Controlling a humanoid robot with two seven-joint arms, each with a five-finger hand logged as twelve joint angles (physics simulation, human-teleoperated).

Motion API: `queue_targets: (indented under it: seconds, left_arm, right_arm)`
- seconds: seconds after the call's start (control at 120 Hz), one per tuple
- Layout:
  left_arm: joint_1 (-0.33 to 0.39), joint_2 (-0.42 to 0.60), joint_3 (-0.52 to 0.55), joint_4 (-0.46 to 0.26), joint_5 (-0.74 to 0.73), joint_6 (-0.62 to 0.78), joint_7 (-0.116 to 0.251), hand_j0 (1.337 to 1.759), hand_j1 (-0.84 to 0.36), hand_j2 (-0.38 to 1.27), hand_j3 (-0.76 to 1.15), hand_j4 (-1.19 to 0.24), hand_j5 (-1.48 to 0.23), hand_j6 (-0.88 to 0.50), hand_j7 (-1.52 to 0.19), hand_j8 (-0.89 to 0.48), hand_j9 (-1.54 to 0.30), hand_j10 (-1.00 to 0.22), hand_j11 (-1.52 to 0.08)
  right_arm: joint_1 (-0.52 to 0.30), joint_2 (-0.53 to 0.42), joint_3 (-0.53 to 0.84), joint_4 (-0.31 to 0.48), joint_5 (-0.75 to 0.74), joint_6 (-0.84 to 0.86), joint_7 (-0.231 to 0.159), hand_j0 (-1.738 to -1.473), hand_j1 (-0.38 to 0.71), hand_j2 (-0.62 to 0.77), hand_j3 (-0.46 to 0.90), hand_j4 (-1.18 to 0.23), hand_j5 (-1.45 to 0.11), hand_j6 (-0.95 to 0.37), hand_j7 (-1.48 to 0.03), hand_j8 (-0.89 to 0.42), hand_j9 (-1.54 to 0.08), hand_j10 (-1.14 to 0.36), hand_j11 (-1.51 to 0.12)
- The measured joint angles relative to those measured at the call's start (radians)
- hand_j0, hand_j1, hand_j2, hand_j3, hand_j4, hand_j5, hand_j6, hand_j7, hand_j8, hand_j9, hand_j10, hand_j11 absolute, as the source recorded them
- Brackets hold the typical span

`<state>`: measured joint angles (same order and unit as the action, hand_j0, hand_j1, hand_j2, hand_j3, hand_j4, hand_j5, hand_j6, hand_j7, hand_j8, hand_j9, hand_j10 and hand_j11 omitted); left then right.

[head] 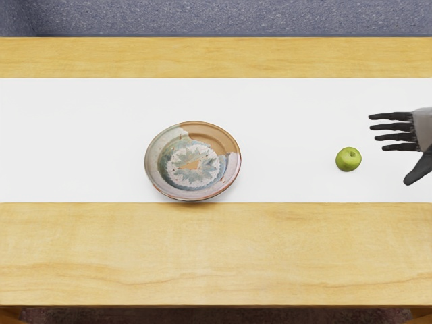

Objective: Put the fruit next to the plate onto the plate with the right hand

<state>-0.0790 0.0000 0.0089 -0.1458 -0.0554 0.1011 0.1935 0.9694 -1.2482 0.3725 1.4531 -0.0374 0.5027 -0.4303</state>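
- The wooden table (216, 250) fills the near part of the view.
- A white strip (81, 135) runs across the middle of the table from side to side.
- A round plate (150, 162) sits on the white strip, with a leafy star painted in its middle.
- A small green apple (348, 159) sits on the strip, well apart from the plate, on its right.
- The right robot hand (407, 143) is just beside the apple, not touching it, fingers spread wide and holding nothing.
- Past the far edge of the table is a grey floor (216, 17).
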Motion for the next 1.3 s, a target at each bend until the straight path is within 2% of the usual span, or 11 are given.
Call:
queue_targets:
  seconds: [0.1, 0.25, 0.3, 0.383, 0.517, 0.642, 0.717, 0.833, 1.017, 1.117, 1.3]
  left_arm:
    - [0.000, 0.000, 0.000, 0.000, 0.000, 0.000, 0.000, 1.658, 0.34, 0.00, 0.00, -0.01, -0.01, -0.01, -0.01, -0.01, -0.01, -0.01, -0.01]
    - [-0.001, 0.000, 0.000, 0.000, 0.000, 0.000, 0.000, 1.658, 0.34, 0.00, 0.00, -0.01, -0.01, -0.01, -0.01, -0.01, -0.01, -0.01, -0.01]
    - [0.001, 0.000, 0.000, 0.000, 0.000, 0.000, 0.000, 1.658, 0.34, 0.00, 0.00, -0.01, -0.01, -0.01, -0.01, -0.01, -0.01, -0.01, -0.01]
    - [0.000, 0.000, 0.000, 0.000, 0.000, 0.000, 0.000, 1.658, 0.34, 0.00, 0.00, -0.01, -0.01, -0.01, -0.01, -0.01, -0.01, -0.01, -0.01]
    - [-0.001, 0.000, 0.000, 0.000, 0.000, 0.000, 0.000, 1.658, 0.34, 0.00, 0.00, -0.01, -0.01, -0.01, -0.01, -0.01, -0.01, -0.01, -0.01]
    - [0.000, 0.000, 0.000, 0.000, 0.000, 0.000, 0.000, 1.658, 0.34, 0.00, 0.00, -0.01, -0.01, -0.01, -0.01, -0.01, -0.01, -0.01, -0.01]
    - [0.000, 0.000, 0.000, 0.000, 0.000, 0.000, 0.000, 1.658, 0.34, 0.00, 0.00, -0.01, -0.01, -0.01, -0.01, -0.01, -0.01, -0.01, -0.01]
    - [0.000, 0.000, 0.000, 0.000, 0.000, 0.000, 0.000, 1.658, 0.34, 0.00, 0.00, -0.01, -0.01, -0.01, -0.01, -0.01, -0.01, -0.01, -0.01]
    - [0.000, 0.000, 0.000, 0.000, 0.000, 0.000, 0.000, 1.658, 0.34, 0.00, 0.00, -0.01, -0.01, -0.01, -0.01, -0.01, -0.01, -0.01, -0.01]
    - [0.000, 0.000, 0.000, 0.000, 0.000, 0.000, 0.000, 1.658, 0.34, 0.00, 0.00, -0.01, -0.01, -0.01, -0.01, -0.01, -0.01, -0.01, -0.01]
    - [0.000, 0.000, 0.000, 0.000, 0.000, 0.000, 0.000, 1.658, 0.34, 0.00, 0.00, -0.01, -0.01, -0.01, -0.01, -0.01, -0.01, -0.01, -0.01]
  right_arm:
    - [-0.015, -0.003, 0.001, 0.006, -0.004, 0.022, 0.016, -1.658, -0.34, 0.00, 0.00, -0.01, -0.01, -0.01, -0.01, -0.01, -0.01, -0.01, -0.01]
    - [-0.019, 0.006, 0.003, -0.015, -0.017, -0.043, 0.031, -1.658, -0.35, 0.00, 0.00, 0.00, 0.00, 0.00, 0.00, -0.01, 0.00, 0.00, 0.00]
    - [-0.008, 0.011, 0.006, -0.017, -0.084, -0.067, 0.032, -1.658, -0.35, 0.00, 0.00, 0.00, 0.00, 0.00, 0.00, 0.00, 0.00, 0.00, 0.00]
    - [0.027, 0.083, 0.008, -0.018, -0.263, -0.132, 0.029, -1.658, -0.35, 0.00, 0.00, 0.00, 0.00, -0.01, 0.00, -0.01, 0.00, 0.00, 0.00]
    - [0.024, 0.229, -0.001, -0.008, -0.523, -0.404, 0.020, -1.658, -0.33, 0.00, 0.00, -0.02, -0.03, -0.02, -0.02, -0.02, -0.03, -0.02, -0.03]
    - [-0.081, 0.332, -0.005, 0.037, -0.648, -0.791, 0.022, -1.658, -0.31, -0.01, 0.00, -0.04, -0.05, -0.04, -0.05, -0.04, -0.05, -0.04, -0.05]
    - [-0.132, 0.404, -0.010, 0.052, -0.730, -0.926, 0.022, -1.658, -0.31, 0.00, 0.00, -0.04, -0.04, -0.04, -0.04, -0.04, -0.04, -0.03, -0.04]
    - [-0.164, 0.454, -0.032, 0.058, -0.811, -0.962, 0.023, -1.658, -0.33, 0.00, 0.00, -0.02, -0.03, -0.03, -0.03, -0.03, -0.03, -0.02, -0.03]
    - [-0.177, 0.472, -0.048, 0.042, -0.874, -0.940, 0.024, -1.658, -0.30, -0.01, 0.00, -0.05, -0.06, -0.05, -0.06, -0.05, -0.06, -0.05, -0.06]
    - [-0.182, 0.472, -0.051, 0.030, -0.883, -0.936, 0.024, -1.658, -0.25, -0.01, 0.00, -0.09, -0.11, -0.09, -0.11, -0.09, -0.11, -0.09, -0.11]
    - [-0.198, 0.465, -0.051, 0.021, -0.887, -0.904, 0.025, -1.658, -0.08, -0.04, 0.00, -0.23, -0.29, -0.23, -0.29, -0.23, -0.29, -0.23, -0.29]
